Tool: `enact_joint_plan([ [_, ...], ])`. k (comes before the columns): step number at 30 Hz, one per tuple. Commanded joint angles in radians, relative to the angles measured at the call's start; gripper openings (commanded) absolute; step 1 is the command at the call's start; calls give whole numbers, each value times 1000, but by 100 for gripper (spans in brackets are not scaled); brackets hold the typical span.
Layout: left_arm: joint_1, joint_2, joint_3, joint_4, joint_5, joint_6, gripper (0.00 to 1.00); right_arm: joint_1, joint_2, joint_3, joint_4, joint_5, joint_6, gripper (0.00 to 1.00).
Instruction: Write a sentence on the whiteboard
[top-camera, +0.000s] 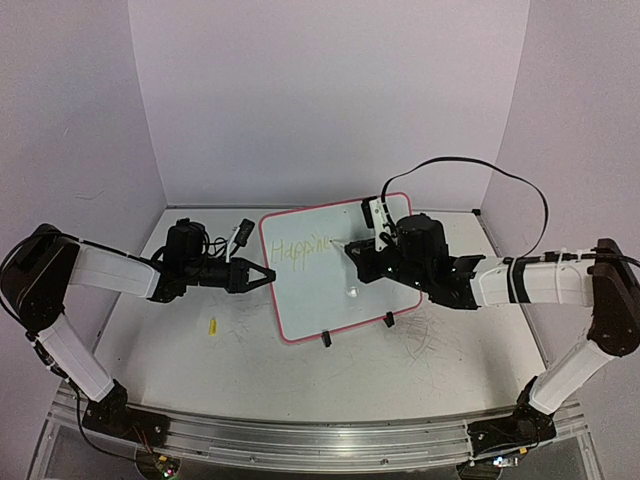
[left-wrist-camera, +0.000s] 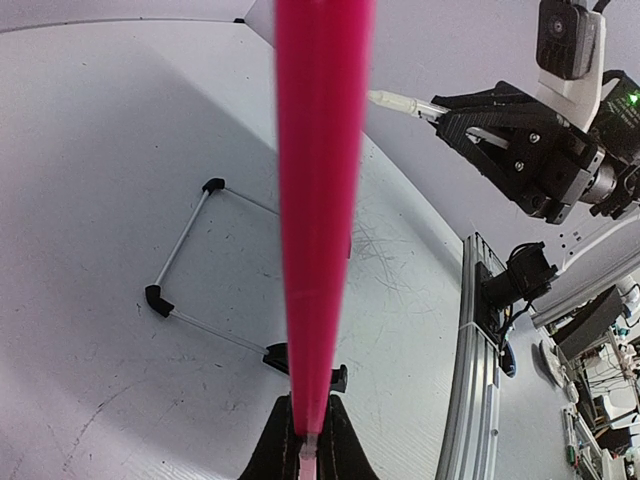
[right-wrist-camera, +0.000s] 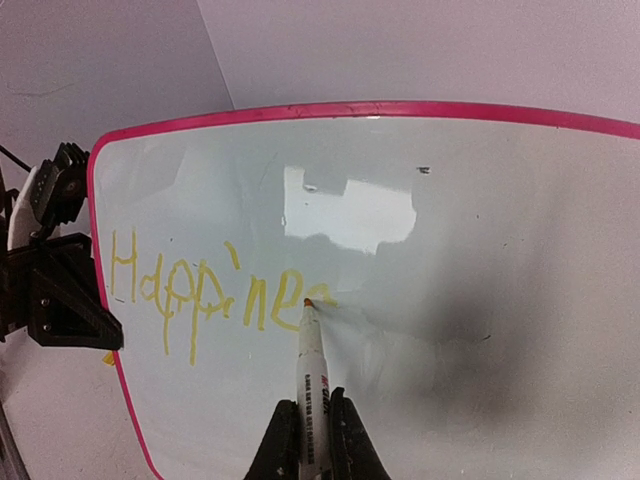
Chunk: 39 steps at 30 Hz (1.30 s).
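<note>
**Writing in yellow**

Our right pincer is closed on a marker. Its tip touches the whiteboard at the end of the yellow sentence, which reads "Happines". Our left pincer clamps the whiteboard's left side. The whiteboard rests on the bench, between both arms.

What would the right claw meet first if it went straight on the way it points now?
The whiteboard: the marker held in the right claw seems to touch it at the end of the yellow writing.
</note>
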Motion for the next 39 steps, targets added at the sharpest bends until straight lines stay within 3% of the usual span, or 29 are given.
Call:
enact_joint_plan([
  [1,-4,-28,40,6,9,23,0,3,-31,-27,-1,52,8,0],
  [24,-4,-31,39,4,7,20,0,26,20,7,15,16,34,0],
  [33,-4,-30,39,3,7,23,0,-15,-101,-43,30,25,19,0],
  [39,-4,-31,38,3,8,24,0,-48,-90,-36,29,14,24,0],
])
